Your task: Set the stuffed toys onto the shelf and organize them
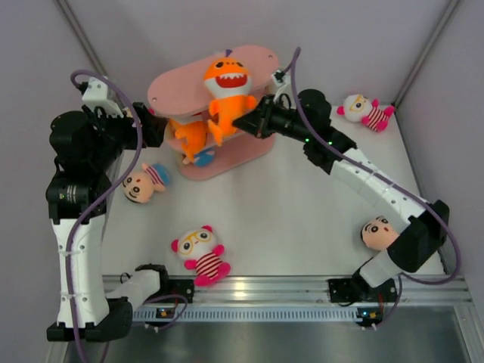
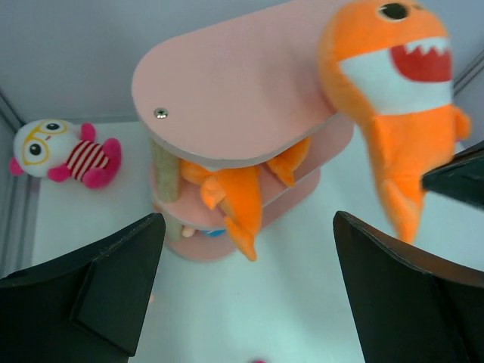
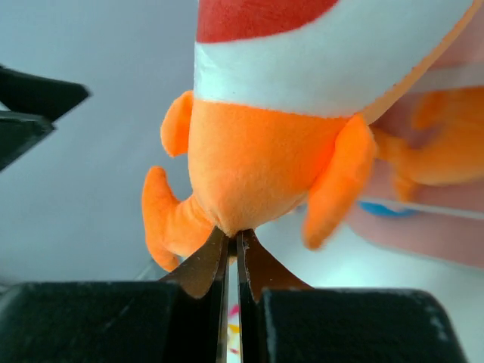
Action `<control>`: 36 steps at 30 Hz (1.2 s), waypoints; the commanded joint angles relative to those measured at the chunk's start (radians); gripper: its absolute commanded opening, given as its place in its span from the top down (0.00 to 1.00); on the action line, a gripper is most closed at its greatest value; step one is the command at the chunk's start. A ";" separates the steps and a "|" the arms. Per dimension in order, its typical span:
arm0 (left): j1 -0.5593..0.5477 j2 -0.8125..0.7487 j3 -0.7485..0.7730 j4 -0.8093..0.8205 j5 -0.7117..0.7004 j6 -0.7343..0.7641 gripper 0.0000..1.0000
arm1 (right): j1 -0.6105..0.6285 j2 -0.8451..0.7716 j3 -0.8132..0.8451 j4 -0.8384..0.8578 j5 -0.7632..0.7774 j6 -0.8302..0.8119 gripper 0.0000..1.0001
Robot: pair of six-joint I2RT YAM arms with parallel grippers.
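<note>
Two orange sharks are at the pink shelf (image 1: 170,87). The lower shark (image 1: 193,136) lies on the middle tier, and the upper shark (image 1: 225,79) is held in the air in front of the top board's edge, its lower body clamped in my right gripper (image 3: 233,236). My left gripper (image 2: 246,249) hangs wide apart, empty. So thin a pinch may slip, or the top-heavy plush may topple off the edge once I let go.

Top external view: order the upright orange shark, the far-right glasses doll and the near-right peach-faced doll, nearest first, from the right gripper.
1. upright orange shark: far centre, pinched by the right gripper.
2. glasses doll: far right corner.
3. peach-faced doll: near right side.
</note>
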 commanded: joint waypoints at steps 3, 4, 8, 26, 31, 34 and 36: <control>0.000 -0.049 -0.048 0.029 -0.067 0.159 0.02 | -0.126 -0.205 -0.084 -0.268 -0.037 -0.249 1.00; 0.000 -0.054 -0.063 0.027 -0.086 0.161 0.02 | -0.158 -0.239 -0.111 -0.293 -0.031 -0.273 1.00; 0.001 -0.066 -0.112 0.027 -0.116 0.171 0.02 | -0.234 -0.268 -0.134 -0.435 -0.014 -0.369 1.00; 0.000 -0.086 -0.185 0.029 -0.173 0.233 0.02 | -0.192 0.012 0.205 -0.719 0.324 -0.858 1.00; 0.000 -0.080 -0.183 0.029 -0.166 0.228 0.02 | -0.175 0.073 0.277 -0.713 0.342 -0.874 1.00; 0.001 -0.077 -0.182 0.029 -0.163 0.225 0.02 | -0.175 0.115 0.315 -0.689 0.345 -0.851 1.00; 0.000 -0.078 -0.183 0.029 -0.160 0.224 0.02 | -0.166 0.139 0.332 -0.669 0.359 -0.849 1.00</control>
